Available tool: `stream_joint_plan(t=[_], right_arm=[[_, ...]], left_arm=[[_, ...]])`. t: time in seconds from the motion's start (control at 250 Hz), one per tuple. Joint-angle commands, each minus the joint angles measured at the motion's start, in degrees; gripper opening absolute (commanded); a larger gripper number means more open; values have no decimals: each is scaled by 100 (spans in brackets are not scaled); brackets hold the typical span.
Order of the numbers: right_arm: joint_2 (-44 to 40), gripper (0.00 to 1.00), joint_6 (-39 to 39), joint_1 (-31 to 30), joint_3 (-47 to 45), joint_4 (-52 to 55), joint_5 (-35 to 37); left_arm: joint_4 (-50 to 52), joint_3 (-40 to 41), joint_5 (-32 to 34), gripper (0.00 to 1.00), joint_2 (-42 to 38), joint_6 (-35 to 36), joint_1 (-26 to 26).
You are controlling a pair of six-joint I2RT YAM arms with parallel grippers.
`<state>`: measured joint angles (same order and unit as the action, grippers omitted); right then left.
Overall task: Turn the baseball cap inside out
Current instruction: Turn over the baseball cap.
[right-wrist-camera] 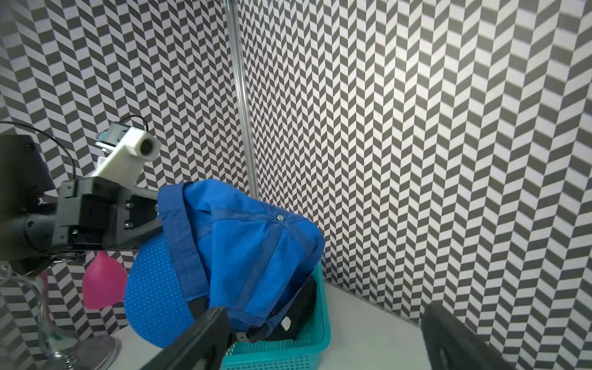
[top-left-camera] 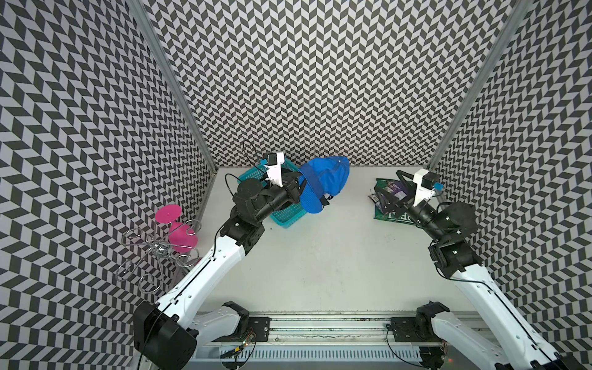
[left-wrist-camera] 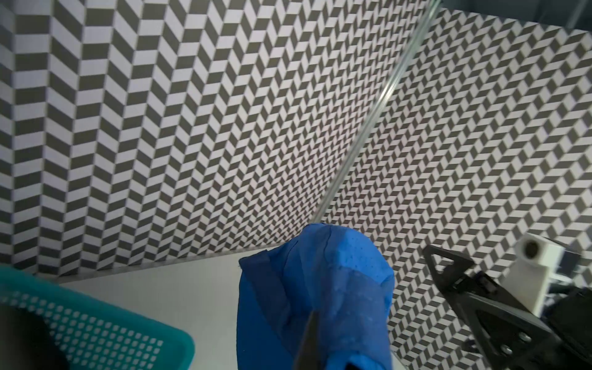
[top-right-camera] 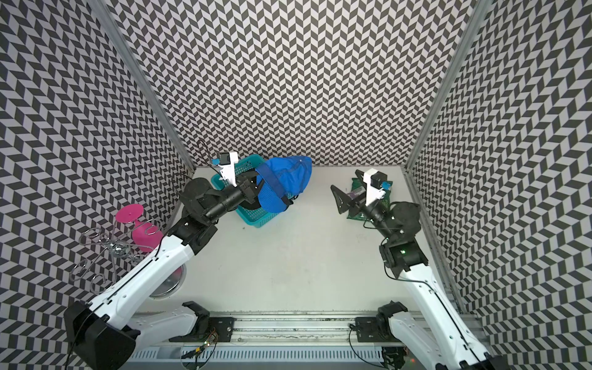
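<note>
Black shoulder housing of the left arm (top-left-camera: 163, 333) sits closest in both top views; from it the arm reaches over the teal basket (top-left-camera: 288, 218); the left gripper (top-left-camera: 293, 184) is clamped tight on the darker inner band of the blue baseball cap (top-left-camera: 326, 179); the cap hangs in the air over the basket's right side, brim drooping, taped seams and top rivet facing outward; a dark item (right-wrist-camera: 301, 307) lies inside the basket; well right of the basket the right gripper (top-left-camera: 387, 183) stands spread wide and empty above a green packet (top-left-camera: 389, 217); left of the basket, a pink goblet (top-left-camera: 179, 235) hangs upside down from a wire rack (top-left-camera: 150, 256).
</note>
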<state>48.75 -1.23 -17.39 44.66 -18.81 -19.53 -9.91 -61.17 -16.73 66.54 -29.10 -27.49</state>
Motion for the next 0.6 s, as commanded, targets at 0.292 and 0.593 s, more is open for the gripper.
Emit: stream_joint_plan(t=[0.292,0.593], right_arm=[[877,100,2029,-2963,-158,-2088,2984],[1832,100,2312,-3367,-69,-2696,4000]], left_arm=[[1451,-1193,1668,0,685,899,-1053],[1501,-1450,2042,0,826,1046,-1584]])
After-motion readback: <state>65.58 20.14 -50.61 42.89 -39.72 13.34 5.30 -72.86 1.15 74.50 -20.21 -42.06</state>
